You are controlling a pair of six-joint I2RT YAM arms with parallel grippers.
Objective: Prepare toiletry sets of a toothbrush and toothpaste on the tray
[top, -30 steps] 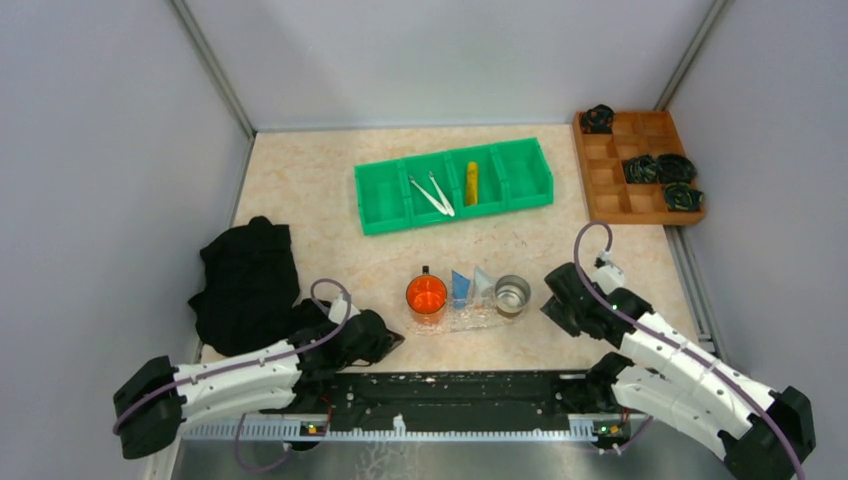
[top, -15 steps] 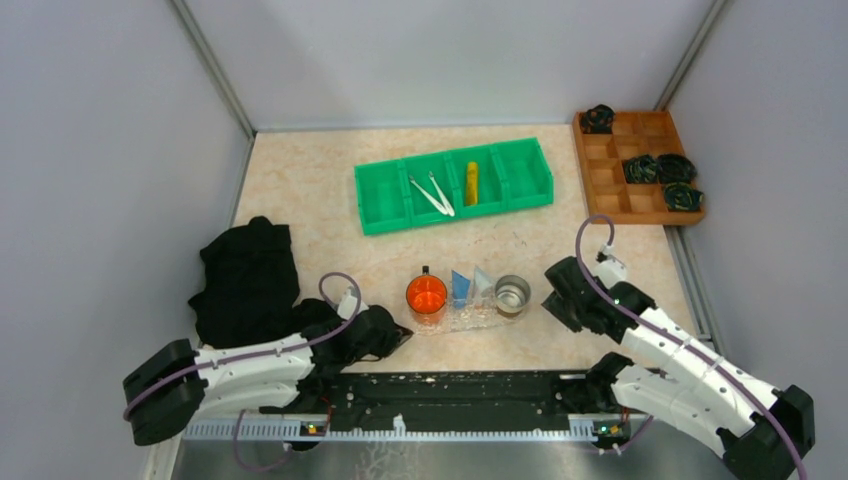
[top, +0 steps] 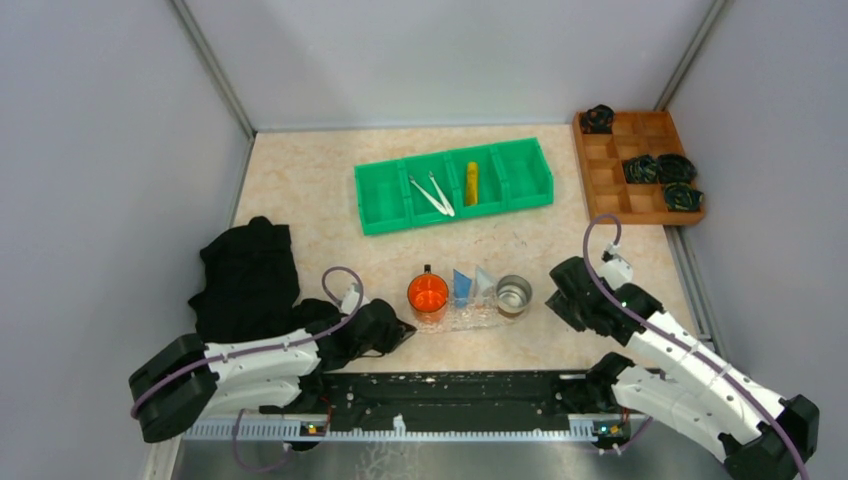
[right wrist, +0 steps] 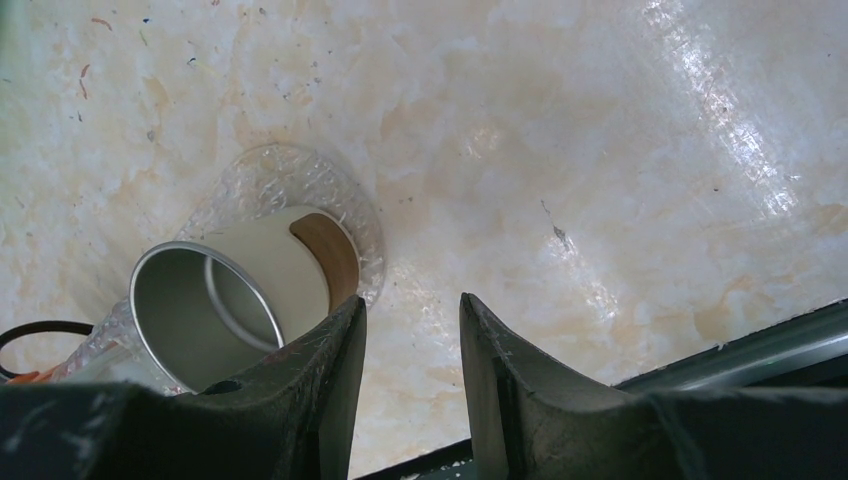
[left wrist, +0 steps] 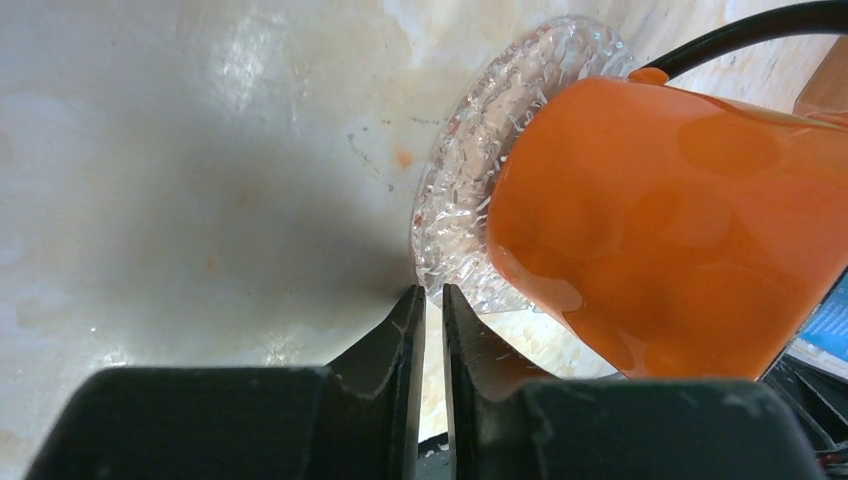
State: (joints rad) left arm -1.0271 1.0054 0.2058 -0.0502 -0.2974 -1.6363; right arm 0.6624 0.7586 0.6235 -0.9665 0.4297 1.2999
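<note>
Top external view: two white toothbrushes (top: 432, 195) lie crossed in a V in the second compartment from the left of the green bin (top: 380, 215), which has four compartments and sits at 12 o'clock on the desk (top: 310, 180). There are three toothpaste tubes. The yellow toothpaste tube (top: 471, 184) lies in the bin's third compartment. The blue toothpaste tube (top: 460, 287) and the white toothpaste tube (top: 483, 282) stand side by side on the clear tray (top: 475, 318) at 6 o'clock, between an orange cup (top: 427, 296) and a metal cup (top: 513, 295), two cups in all.

A wooden compartmented box (top: 610, 195) at 2 o'clock holds four black coiled bundles (top: 675, 165). One black cloth (top: 245, 285) lies crumpled at 8 o'clock.

The left tool (left wrist: 425, 292) has its fingers almost pressed together, with only a thin slit between them. Their tips are at the tray's rim by the orange cup, and whether they nip that rim cannot be told. The right tool (right wrist: 412, 300) is spread with nothing between its fingers, just beside the tray's metal-cup end.

The desk is pale marbled beige, glossy and slightly stained, enclosed by plain grey walls.
</note>
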